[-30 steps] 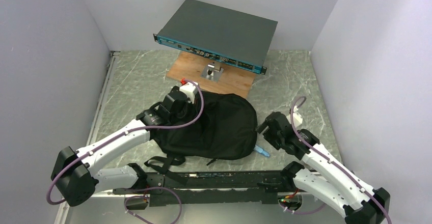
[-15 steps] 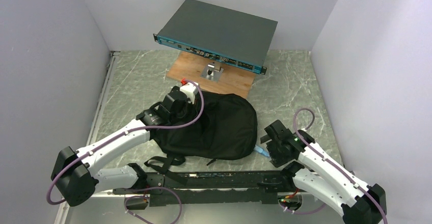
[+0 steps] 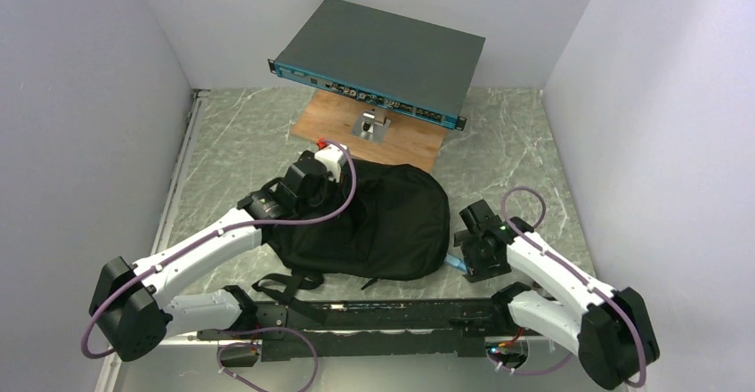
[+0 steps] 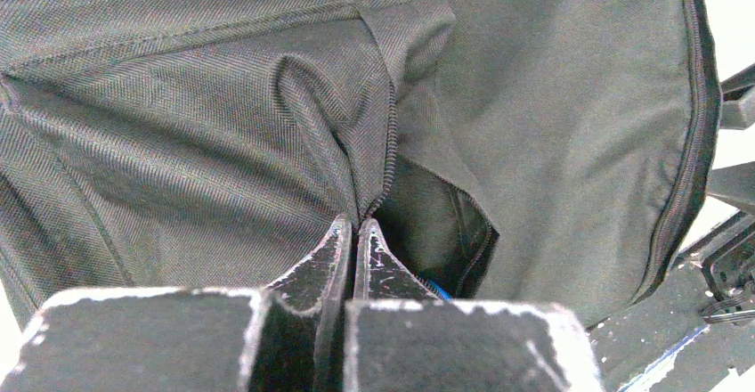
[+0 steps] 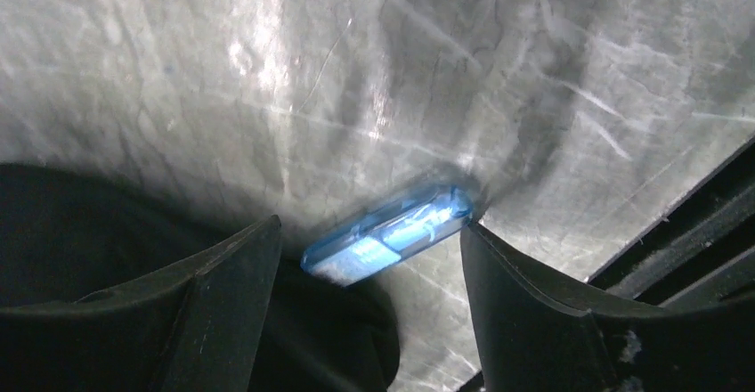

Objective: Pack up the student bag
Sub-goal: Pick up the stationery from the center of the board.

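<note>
Right wrist view: the right gripper (image 5: 367, 242) hangs low over the marble table (image 5: 267, 71) with its jaws spread wide and nothing in them. A small see-through blue piece (image 5: 387, 232) lies flat on the stone in the gap between the jaws.
Blue piece, long axis: it runs on a slant from one finger toward the other, closer to the line of closing than across it. One end sits just beside one finger, and the other end lies against the dark edge of the bag.
Student bag: the black student bag (image 3: 392, 223) lies flat in the middle of the table, between the two arms. The blue piece is just off its right-hand near corner. Whether the two touch cannot be told.
Left gripper: the left gripper (image 4: 349, 236) is clenched tight on a fold of bag fabric at the zip, holding the pocket mouth (image 4: 441, 227) agape.
Nearer arm: the right arm is directly over the piece, while the left arm is occupied on the bag's far-left side.
Way to the bag: from the right gripper, the bag lies to its left.
Judgement: if the jaws close as they stand, they would likely catch the piece end to end. A turn of the wrist to take it across its narrow side looks safer.
</note>
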`<state>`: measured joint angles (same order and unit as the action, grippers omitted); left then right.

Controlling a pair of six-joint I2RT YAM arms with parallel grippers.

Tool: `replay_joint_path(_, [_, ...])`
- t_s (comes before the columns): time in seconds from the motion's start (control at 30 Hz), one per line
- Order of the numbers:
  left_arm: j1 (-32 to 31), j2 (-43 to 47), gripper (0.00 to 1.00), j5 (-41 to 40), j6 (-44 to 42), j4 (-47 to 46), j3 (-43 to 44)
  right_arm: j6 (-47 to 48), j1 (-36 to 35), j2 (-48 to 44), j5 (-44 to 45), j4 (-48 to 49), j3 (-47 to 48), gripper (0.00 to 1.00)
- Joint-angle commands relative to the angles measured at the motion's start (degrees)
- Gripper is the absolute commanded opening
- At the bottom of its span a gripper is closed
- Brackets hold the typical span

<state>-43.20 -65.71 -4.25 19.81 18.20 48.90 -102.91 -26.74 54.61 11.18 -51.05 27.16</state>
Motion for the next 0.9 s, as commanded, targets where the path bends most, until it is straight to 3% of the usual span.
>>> replay_joint_path(0.0, [-0.1, 1.4, 0.00, 3.7, 1.6, -0.3, 3.0, 2.3, 2.8, 5.0, -2.0, 3.7, 0.7, 0.75])
replay_joint_path(0.3, [-0.2, 1.4, 0.00, 4.4, 1.7, 0.0, 3.7, 8.9, 6.7, 13.8, -0.7, 4.8, 2.2, 0.52])
replay_joint_path(0.47, [-0.2, 1.2, 0.00, 4.8, 1.8, -0.8, 3.3, 13.9, 8.6, 18.9, 0.7, 3.2, 4.3, 0.33])
replay_joint_path(0.53, [-0.1, 1.0, 0.00, 4.9, 2.1, -0.8, 3.0, 16.1, 9.3, 21.2, 2.8, -0.4, 7.0, 0.19])
replay_joint_path(0.6, [-0.2, 0.9, 0.00, 5.0, 2.2, -1.2, 2.7, 16.8, 9.4, 22.2, 7.0, -4.5, 10.4, 0.11])
replay_joint_path(0.8, [-0.2, 0.5, 0.00, 4.4, 0.9, -0.3, 3.3, 16.6, 9.4, 14.8, 22.5, -12.8, 16.8, 0.03])
replay_joint_path(0.87, [-0.1, 0.3, 0.00, 4.4, 0.5, -0.5, 3.3, 22.1, 9.4, 9.1, 25.9, -10.2, 15.6, 0.01])
